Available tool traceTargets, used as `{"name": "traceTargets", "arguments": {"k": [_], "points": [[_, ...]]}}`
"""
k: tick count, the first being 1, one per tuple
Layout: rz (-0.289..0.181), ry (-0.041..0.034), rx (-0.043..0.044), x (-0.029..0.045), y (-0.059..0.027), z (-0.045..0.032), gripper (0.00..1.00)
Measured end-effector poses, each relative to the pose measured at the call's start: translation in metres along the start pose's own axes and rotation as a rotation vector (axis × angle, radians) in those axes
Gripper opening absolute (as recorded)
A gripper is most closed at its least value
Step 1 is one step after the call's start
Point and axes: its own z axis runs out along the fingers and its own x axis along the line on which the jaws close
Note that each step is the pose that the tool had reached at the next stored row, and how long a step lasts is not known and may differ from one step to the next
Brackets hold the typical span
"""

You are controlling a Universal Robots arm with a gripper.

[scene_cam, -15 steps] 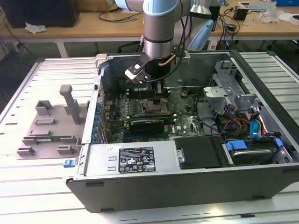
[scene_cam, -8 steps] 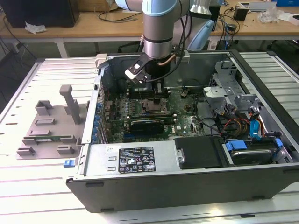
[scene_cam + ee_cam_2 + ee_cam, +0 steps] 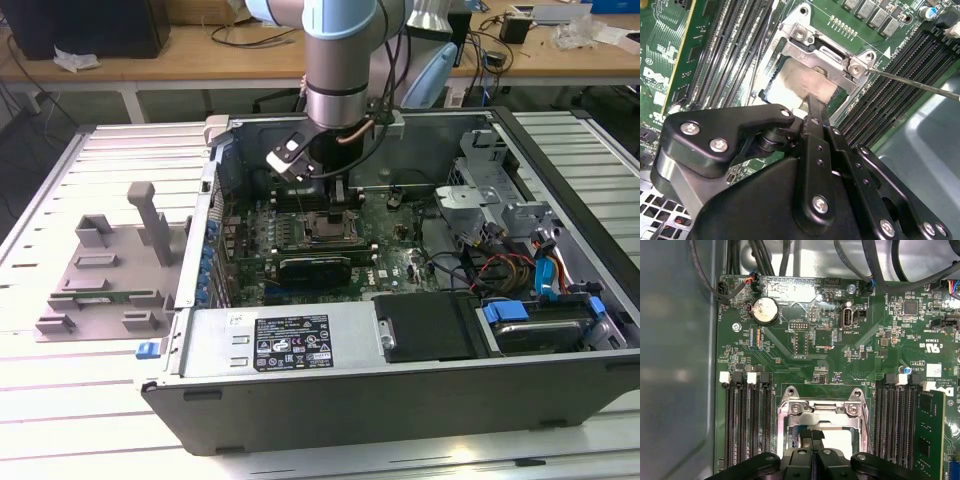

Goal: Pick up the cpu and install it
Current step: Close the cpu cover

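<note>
Gripper (image 3: 812, 436): fingers together, with only a thin seam between the tips in the first wrist view. The tips are down on the near edge of the cpu (image 3: 797, 82). I cannot tell whether they pinch its rim or merely touch it.

Cpu: lies inside the open socket frame (image 3: 802, 35), dull silver top up, roughly flat. The frame's metal bracket with its two screws sits on the side of the chip away from the fingers. A thin socket lever (image 3: 910, 82) runs out from the frame's corner across the neighbouring slots.

Black memory slots (image 3: 747, 420) flank the socket on both sides. A green memory stick (image 3: 932, 435) stands in the bank away from the motherboard's edge. On the motherboard (image 3: 805, 365), a coin cell battery (image 3: 764, 310) sits near the board's far corner, well apart from the socket.

Exterior view: the arm comes straight down into the open computer case (image 3: 300, 410), which lies on its side on the slatted table (image 3: 60, 400). The power supply (image 3: 280, 340) runs along the case's near wall. A grey fixture (image 3: 105, 270) rests on the table beside the case, toward the exterior view's left.
</note>
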Motion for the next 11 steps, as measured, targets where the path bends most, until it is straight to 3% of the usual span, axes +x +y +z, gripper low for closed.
{"name": "traceTargets", "arguments": {"k": [4,9,11], "points": [[0.0,-0.0001,0.0002,-0.0058,-0.0002,0.0002,0.11],[-0.003,0.0,0.0002,-0.006,-0.0002,0.0002,0.11],[-0.051,0.0008,-0.0015,-0.006,-0.0001,-0.0004,0.11]]}}
